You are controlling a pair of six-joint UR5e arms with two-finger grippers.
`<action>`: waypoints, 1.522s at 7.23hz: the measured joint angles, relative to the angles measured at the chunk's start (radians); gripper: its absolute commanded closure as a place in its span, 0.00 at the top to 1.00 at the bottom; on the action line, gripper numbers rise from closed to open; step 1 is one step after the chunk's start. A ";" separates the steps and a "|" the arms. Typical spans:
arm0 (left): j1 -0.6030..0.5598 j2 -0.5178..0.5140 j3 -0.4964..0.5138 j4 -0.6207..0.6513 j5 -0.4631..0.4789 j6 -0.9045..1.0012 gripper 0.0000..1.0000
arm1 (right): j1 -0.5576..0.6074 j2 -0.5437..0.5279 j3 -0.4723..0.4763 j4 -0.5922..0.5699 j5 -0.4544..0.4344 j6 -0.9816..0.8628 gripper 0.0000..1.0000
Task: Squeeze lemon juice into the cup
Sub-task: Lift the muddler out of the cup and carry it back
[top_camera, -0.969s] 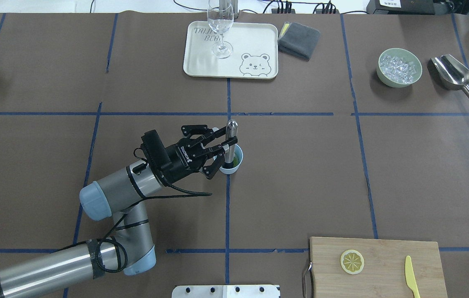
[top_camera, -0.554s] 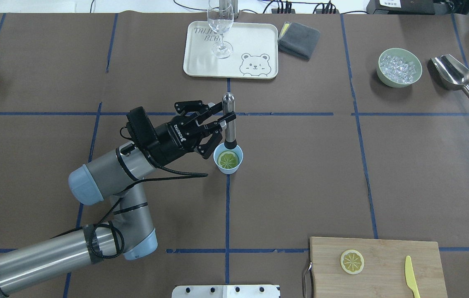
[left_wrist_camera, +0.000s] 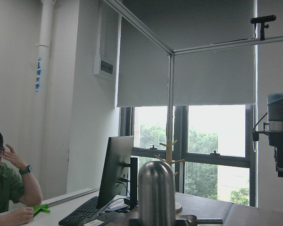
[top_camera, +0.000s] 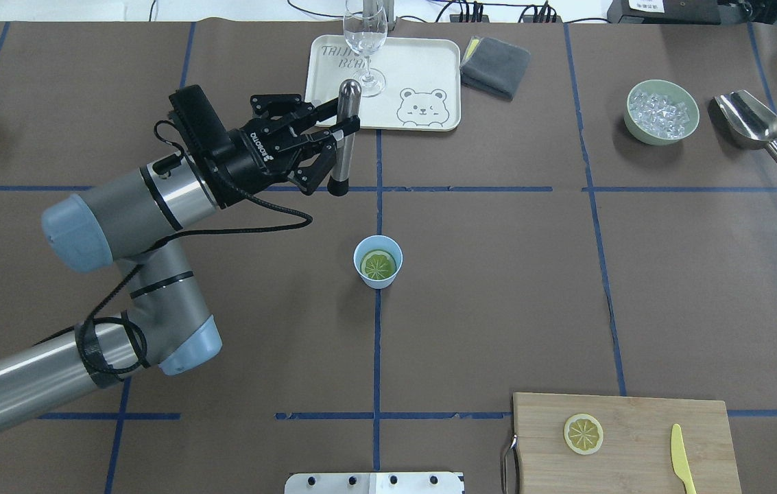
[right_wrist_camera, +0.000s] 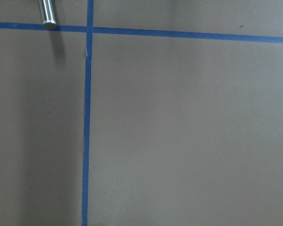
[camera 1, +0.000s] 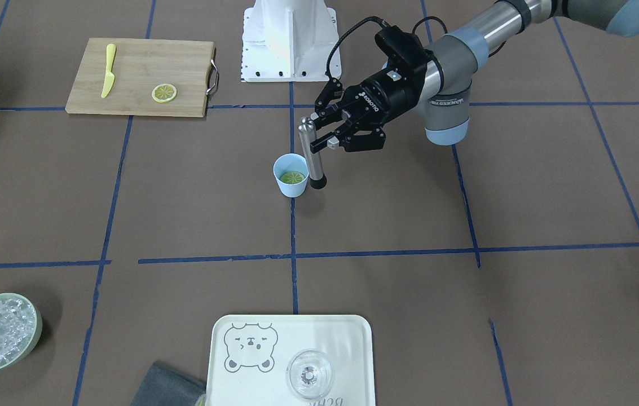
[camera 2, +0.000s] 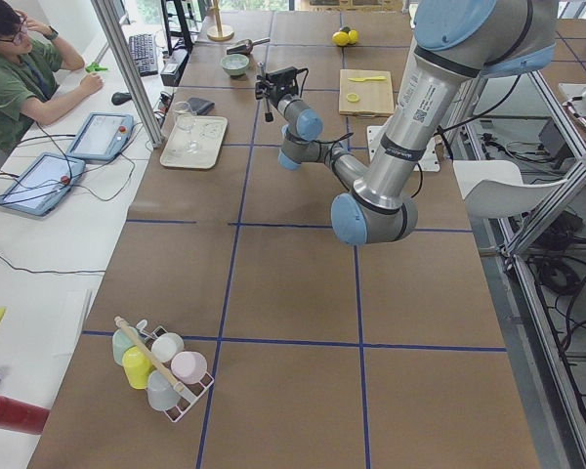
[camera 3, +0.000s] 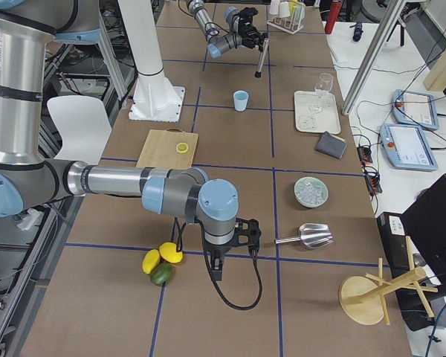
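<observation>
Left pincer (top_camera: 341, 130) pinches a steel muddler (top_camera: 342, 165) upright, raised off the worktop (top_camera: 498, 274), well apart from the cup (top_camera: 378, 283) on its far side. Lemon slice (top_camera: 378, 264) lies flat inside the cup. Right pincer (camera 3: 217, 269): spread.

Right gripper (camera 3: 215, 271) shows only in the exterior right view, its jaws spread. Right wrist view catches just the scoop handle (right_wrist_camera: 47, 16), cut off at the top. Left wrist view: metal rod (left_wrist_camera: 156, 195) cut by the bottom edge (only its domed top shows). Front view: cloth (camera 1: 170, 389) and tray (camera 1: 353, 349) cut at the bottom; the near wall of the cup (camera 1: 291, 189) hides part of the lemon (camera 1: 292, 177). Overhead: cutting board (top_camera: 635, 425) and knife (top_camera: 679, 453) run off the bottom.
</observation>
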 measured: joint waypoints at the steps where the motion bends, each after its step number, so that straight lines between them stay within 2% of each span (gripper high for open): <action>1: -0.063 0.013 -0.048 0.167 -0.098 -0.001 0.00 | 0.000 0.000 0.000 0.000 0.001 0.000 1.00; 5: -0.294 0.026 -0.173 0.841 -0.447 0.008 0.00 | 0.000 0.000 0.000 0.000 0.002 0.000 1.00; 8: -0.376 0.075 -0.267 1.310 -0.503 0.011 0.00 | -0.002 0.002 -0.008 0.000 0.002 -0.001 1.00; 9: -0.397 0.109 -0.278 1.399 -0.505 0.010 0.00 | -0.003 0.003 -0.009 0.000 0.002 -0.001 1.00; 11: -0.421 0.209 -0.279 1.461 -0.510 -0.023 0.00 | -0.001 0.000 -0.011 0.000 0.002 -0.002 1.00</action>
